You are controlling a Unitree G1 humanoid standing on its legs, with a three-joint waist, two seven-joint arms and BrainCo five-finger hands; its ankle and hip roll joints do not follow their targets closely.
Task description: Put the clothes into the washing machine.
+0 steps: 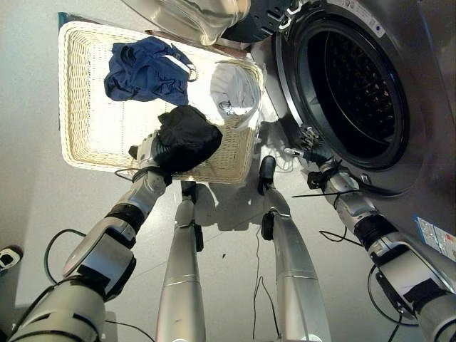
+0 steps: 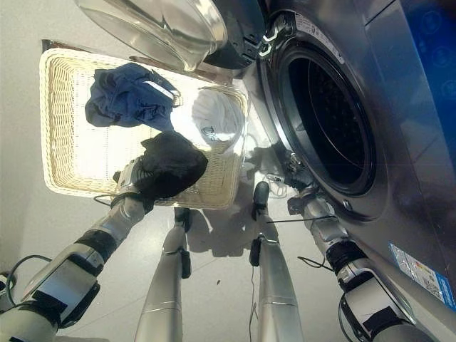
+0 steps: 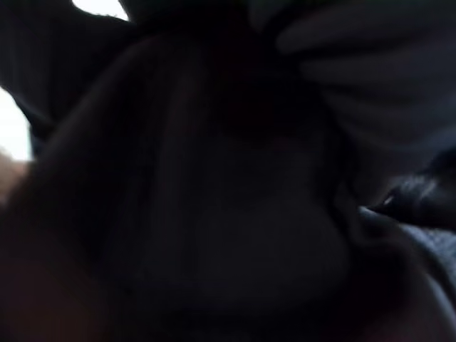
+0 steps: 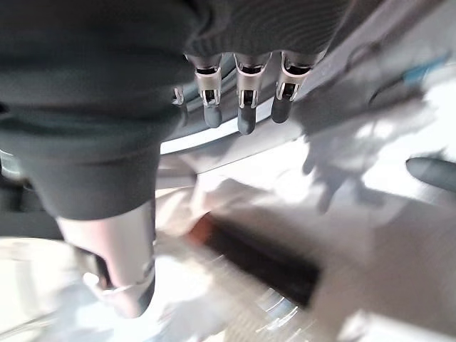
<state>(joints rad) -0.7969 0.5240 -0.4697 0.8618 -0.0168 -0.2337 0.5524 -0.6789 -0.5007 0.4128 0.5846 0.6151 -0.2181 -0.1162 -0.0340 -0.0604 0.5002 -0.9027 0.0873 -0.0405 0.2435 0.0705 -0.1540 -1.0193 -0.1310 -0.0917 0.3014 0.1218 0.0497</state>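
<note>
My left hand [image 1: 147, 153] is shut on a bunched black garment [image 1: 187, 139], which it holds over the front rim of the wicker basket [image 1: 78, 92]. That dark cloth [image 3: 214, 214] lies right up against the left wrist view. A blue garment [image 1: 146, 69] and a white garment [image 1: 235, 89] lie in the basket. To the right, the washing machine's drum [image 1: 353, 92] stands open. My right hand [image 1: 313, 153] sits at the lower left of the drum's rim, its fingers [image 4: 242, 107] straight and holding nothing.
The machine's round glass door [image 1: 192, 14] hangs open above the basket's far edge. The basket stands on the pale floor [image 1: 35, 199], close beside the machine's front.
</note>
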